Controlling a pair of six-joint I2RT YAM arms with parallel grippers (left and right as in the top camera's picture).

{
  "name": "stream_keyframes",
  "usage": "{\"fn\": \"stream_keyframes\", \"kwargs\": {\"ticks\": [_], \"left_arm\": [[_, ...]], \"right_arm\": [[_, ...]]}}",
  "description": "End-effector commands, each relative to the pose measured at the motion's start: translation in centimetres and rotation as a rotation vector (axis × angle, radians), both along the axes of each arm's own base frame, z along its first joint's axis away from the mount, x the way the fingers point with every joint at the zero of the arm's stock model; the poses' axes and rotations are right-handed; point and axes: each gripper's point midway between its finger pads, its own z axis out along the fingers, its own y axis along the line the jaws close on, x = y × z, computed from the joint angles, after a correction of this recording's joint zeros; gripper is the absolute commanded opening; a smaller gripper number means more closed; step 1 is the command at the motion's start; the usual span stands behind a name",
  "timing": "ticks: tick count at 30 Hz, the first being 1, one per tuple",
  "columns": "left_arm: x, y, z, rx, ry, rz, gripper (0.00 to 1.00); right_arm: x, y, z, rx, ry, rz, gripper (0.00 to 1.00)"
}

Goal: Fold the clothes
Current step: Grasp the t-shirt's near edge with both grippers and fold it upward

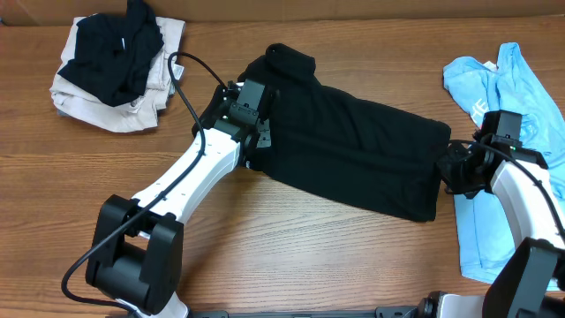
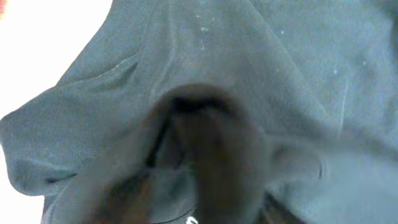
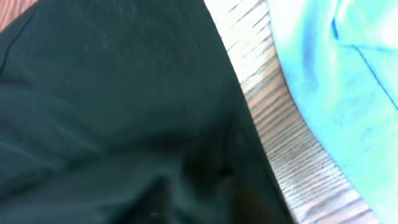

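Note:
A black garment [image 1: 353, 150] lies folded into a long band across the middle of the wooden table [image 1: 291, 256]. My left gripper [image 1: 262, 134] is at its left edge, open above the black cloth [image 2: 280, 62]; the fingers are blurred in front of the fabric in the left wrist view. My right gripper [image 1: 448, 168] is at the garment's right end, partly open at the black cloth [image 3: 112, 93]; its fingertips are buried in dark fabric in the right wrist view.
A light blue garment [image 1: 503, 97] lies spread at the right edge, close to my right arm; it also shows in the right wrist view [image 3: 336, 74]. A pile of black and beige clothes [image 1: 115, 62] sits at the back left.

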Motion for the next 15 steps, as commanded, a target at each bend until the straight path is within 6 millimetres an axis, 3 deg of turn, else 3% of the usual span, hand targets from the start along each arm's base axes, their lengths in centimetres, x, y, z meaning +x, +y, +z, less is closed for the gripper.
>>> {"fn": "stream_keyframes", "kwargs": {"ticks": [1, 3, 7, 11, 13, 15], "left_arm": [[0.2, 0.3, -0.5, 0.029, 0.001, -0.006, 0.87], [0.3, 0.5, -0.4, 0.045, 0.003, -0.030, 1.00], [0.7, 0.9, 1.7, 0.073, 0.018, -0.088, 1.00], [1.5, -0.5, 7.5, 0.014, 0.021, -0.207, 1.00], [1.5, -2.6, 11.8, -0.055, 0.000, -0.355, 1.00], [1.6, -3.4, 15.5, -0.081, -0.044, -0.400, 1.00]], "right_arm": [[0.4, -0.1, 0.0, -0.016, -0.012, 0.009, 0.75], [0.6, -0.2, 0.1, -0.018, -0.020, 0.009, 0.80], [1.6, 0.4, 2.2, 0.005, -0.060, 0.067, 0.83], [3.3, 1.6, 7.2, 0.043, -0.152, 0.199, 0.82], [4.0, 2.4, 10.6, 0.060, -0.203, 0.278, 0.83], [4.3, 2.8, 13.4, 0.049, -0.235, 0.325, 0.83]]}}
